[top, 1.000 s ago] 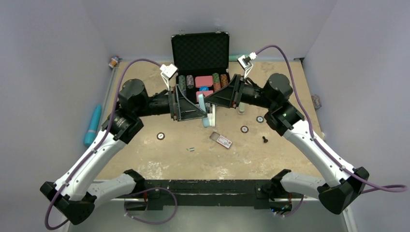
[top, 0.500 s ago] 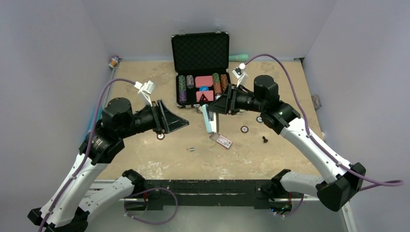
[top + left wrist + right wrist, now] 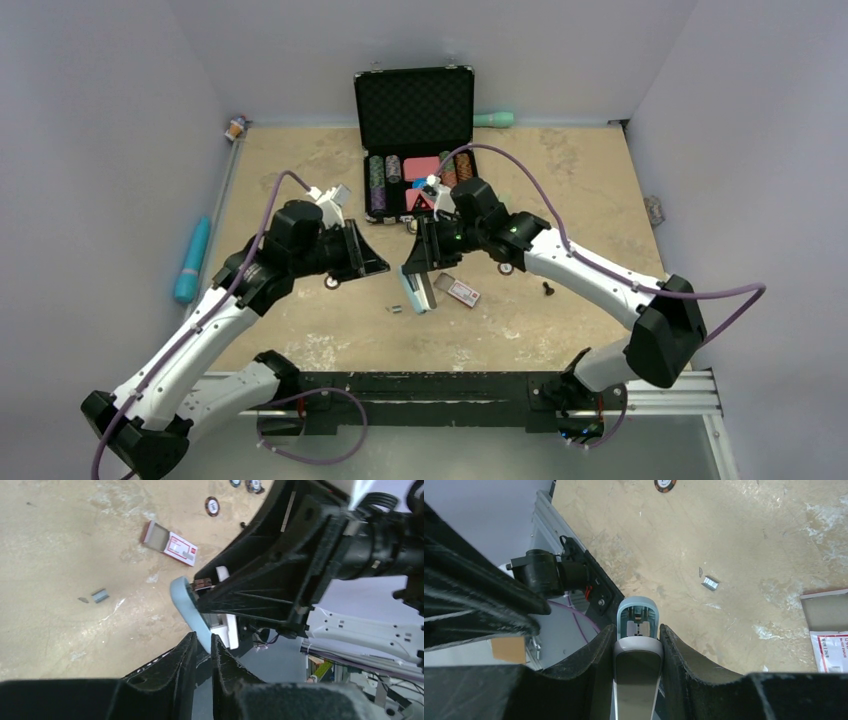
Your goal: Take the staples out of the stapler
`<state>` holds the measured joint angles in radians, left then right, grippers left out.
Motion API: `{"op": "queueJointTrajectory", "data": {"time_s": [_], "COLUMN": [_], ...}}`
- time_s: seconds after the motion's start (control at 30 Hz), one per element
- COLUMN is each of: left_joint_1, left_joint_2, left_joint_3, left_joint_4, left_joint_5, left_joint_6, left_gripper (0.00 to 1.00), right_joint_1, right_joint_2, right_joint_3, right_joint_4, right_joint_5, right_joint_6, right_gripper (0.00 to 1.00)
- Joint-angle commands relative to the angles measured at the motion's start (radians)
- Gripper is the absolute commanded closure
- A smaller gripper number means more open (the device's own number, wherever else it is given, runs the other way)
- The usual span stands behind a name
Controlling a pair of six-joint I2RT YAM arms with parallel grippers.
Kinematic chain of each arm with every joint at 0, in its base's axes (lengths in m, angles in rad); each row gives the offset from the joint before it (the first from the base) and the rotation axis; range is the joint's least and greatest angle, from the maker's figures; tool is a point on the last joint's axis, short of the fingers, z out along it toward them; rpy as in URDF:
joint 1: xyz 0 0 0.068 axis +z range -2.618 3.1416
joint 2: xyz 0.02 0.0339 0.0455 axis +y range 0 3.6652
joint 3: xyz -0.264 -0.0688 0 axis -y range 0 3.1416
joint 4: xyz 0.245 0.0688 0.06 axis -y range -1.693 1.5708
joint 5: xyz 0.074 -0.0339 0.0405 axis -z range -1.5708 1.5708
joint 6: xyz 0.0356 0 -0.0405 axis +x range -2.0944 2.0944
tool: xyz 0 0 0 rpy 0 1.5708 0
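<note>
My right gripper is shut on the stapler, a light blue and white one hanging nose-down above the table's middle. Its blue lid is swung away from the white body. My left gripper sits just left of the stapler, its fingers drawn together to a thin slit; the lid's edge shows in line with that slit, contact unclear. A tiny silver strip of staples lies on the table below.
A red-and-white flat box lies right of the stapler. The open black case with poker chips stands behind. Loose chips and a small black piece lie around. A teal cylinder rests off the left edge.
The right arm carried the stapler forward and down toward the table's middle. The left gripper pulled away, closed its fingers, then came back beside the stapler.
</note>
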<state>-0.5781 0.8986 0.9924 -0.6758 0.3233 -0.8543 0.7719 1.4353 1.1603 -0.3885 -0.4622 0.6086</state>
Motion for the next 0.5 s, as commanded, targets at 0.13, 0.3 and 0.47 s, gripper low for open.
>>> {"op": "queueJointTrajectory", "data": {"time_s": [0.13, 0.3, 0.47], "left_joint_1": [0.007, 0.006, 0.006], "left_joint_2": [0.058, 0.112, 0.147], "left_joint_3": [-0.064, -0.070, -0.042], "left_joint_4": [0.057, 0.111, 0.136], "left_joint_5": [-0.094, -0.074, -0.075], "left_joint_6": [-0.065, -0.082, -0.085], "left_gripper": [0.96, 1.00, 1.00], "right_joint_1": [-0.002, 0.000, 0.003], "right_joint_2": [-0.013, -0.005, 0.014], "right_joint_3": [-0.017, -0.028, -0.029], "right_joint_4": [0.098, 0.106, 0.103], "right_joint_5": [-0.046, -0.044, -0.034], "right_joint_6": [-0.013, -0.015, -0.022], "right_gripper": [1.00, 1.00, 1.00]}}
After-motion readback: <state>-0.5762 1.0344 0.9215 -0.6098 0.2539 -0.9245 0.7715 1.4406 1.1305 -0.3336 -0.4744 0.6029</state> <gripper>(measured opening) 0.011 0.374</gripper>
